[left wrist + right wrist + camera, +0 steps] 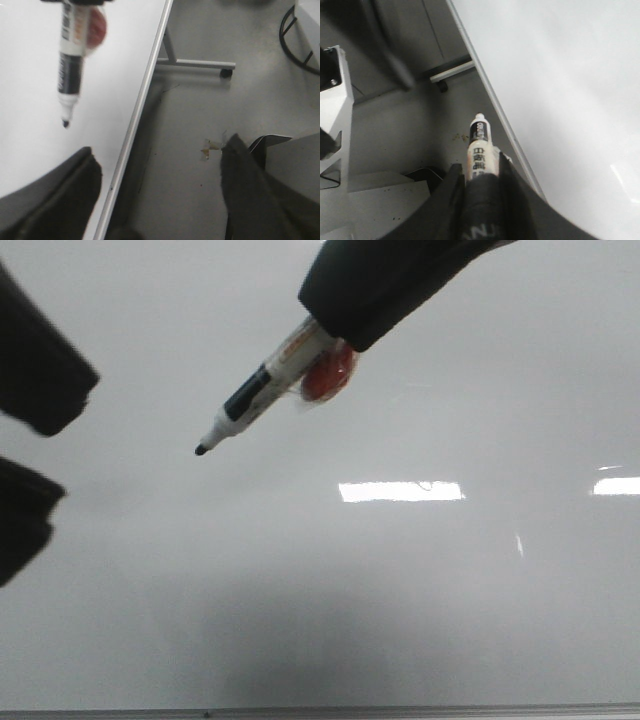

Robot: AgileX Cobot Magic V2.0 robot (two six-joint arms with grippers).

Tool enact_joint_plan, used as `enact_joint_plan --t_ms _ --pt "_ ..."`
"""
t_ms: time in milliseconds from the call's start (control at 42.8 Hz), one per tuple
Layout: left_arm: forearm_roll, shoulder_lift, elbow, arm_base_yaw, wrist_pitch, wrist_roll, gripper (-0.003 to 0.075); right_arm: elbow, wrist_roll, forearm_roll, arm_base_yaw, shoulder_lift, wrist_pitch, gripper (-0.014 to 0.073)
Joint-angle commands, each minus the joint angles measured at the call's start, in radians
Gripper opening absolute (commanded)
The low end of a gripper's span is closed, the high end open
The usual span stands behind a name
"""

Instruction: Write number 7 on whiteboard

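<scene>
The whiteboard (pixel 400 620) fills the front view, glossy pale grey, with a thin dark bottom edge. No black stroke of the number 7 shows on it. My right gripper (pixel 340 335) comes in from the top and is shut on a white-and-black marker (pixel 262 388), uncapped, tip pointing down-left and held above the board. A red-orange round part (pixel 328 378) sits beside the marker. In the right wrist view the fingers (pixel 507 180) clamp the marker (pixel 479 145). My left gripper (pixel 40 455) is open and empty at the left edge. The left wrist view shows the marker (pixel 70 65) over the board (pixel 30 130).
Bright rectangular light reflections (pixel 400 491) lie on the board at centre right. The board's metal edge (pixel 135 125) runs diagonally in the left wrist view, with grey floor (pixel 185 165), a stand foot with a caster (pixel 226 72) and a stain (pixel 210 146) beyond it.
</scene>
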Motion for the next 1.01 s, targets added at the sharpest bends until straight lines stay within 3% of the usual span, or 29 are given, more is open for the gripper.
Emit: enact_joint_plan --t_ms 0,70,117,351,608,772,982 --pt "-0.068 -0.099 0.033 -0.006 -0.051 -0.009 0.0249 -0.032 -0.011 0.036 -0.034 -0.021 -0.044 -0.0068" --pt "-0.070 -0.170 0.076 -0.006 -0.049 -0.009 0.0052 -0.032 -0.011 0.036 -0.044 -0.021 -0.045 -0.0068" --pt "-0.070 -0.202 0.085 -0.006 -0.049 -0.009 -0.0021 -0.032 -0.011 0.036 -0.044 -0.021 -0.045 -0.0068" --pt "-0.087 -0.234 0.088 -0.006 -0.052 -0.009 -0.0020 -0.032 -0.011 0.049 -0.043 -0.021 -0.063 -0.0068" --pt "-0.087 -0.234 0.088 -0.006 -0.060 -0.009 -0.0020 -0.077 0.061 0.081 -0.043 0.017 -0.405 -0.0066" --pt "-0.087 -0.234 0.088 -0.006 -0.060 -0.009 -0.0020 -0.234 0.066 0.084 -0.043 0.160 -0.337 -0.0066" --pt "-0.087 -0.234 0.088 -0.006 -0.060 -0.009 -0.0020 -0.362 0.066 0.085 -0.043 0.328 -0.349 -0.0066"
